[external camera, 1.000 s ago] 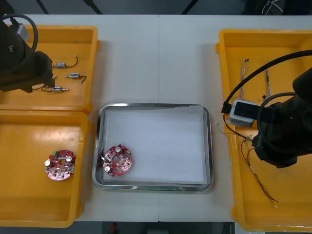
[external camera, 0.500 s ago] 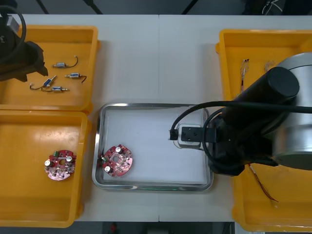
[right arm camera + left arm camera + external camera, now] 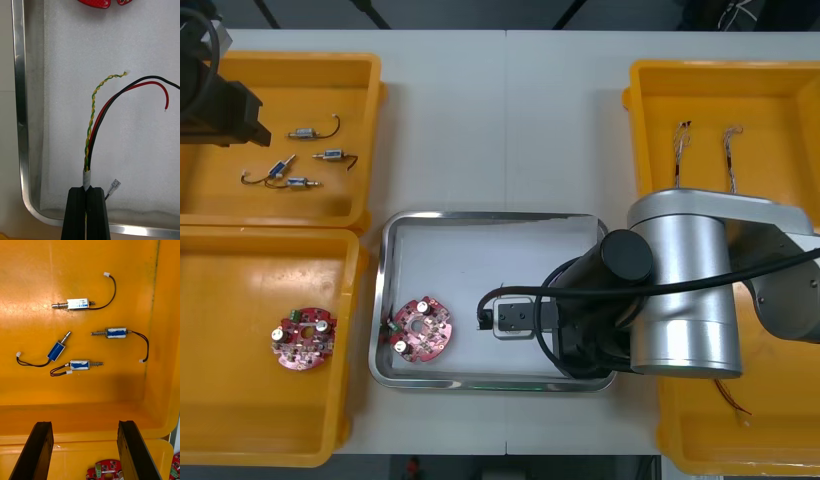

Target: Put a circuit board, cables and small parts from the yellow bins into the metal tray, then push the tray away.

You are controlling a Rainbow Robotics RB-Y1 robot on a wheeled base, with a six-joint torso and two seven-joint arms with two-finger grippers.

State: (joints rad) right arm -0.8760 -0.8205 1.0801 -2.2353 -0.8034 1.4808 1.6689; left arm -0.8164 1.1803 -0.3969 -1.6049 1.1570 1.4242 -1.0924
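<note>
Front view: the right arm is hanging over the lower right of the metal tray, probably hiding the grip itself; a circuit board is lying at the tray's lower left.

Right wrist view: the right end effector is clenching the taped middle of the cables, their loose ends trailing over the tray's liner. Light and limp, they will likely flop; the taped middle is the firm hold.

Left wrist view: the left end effector is standing released above small metal parts in a yellow bin.

tray: shiny metal rim, matt textured liner; bins: smooth plastic w/ sheen; cables: smooth plastic insul.
</note>
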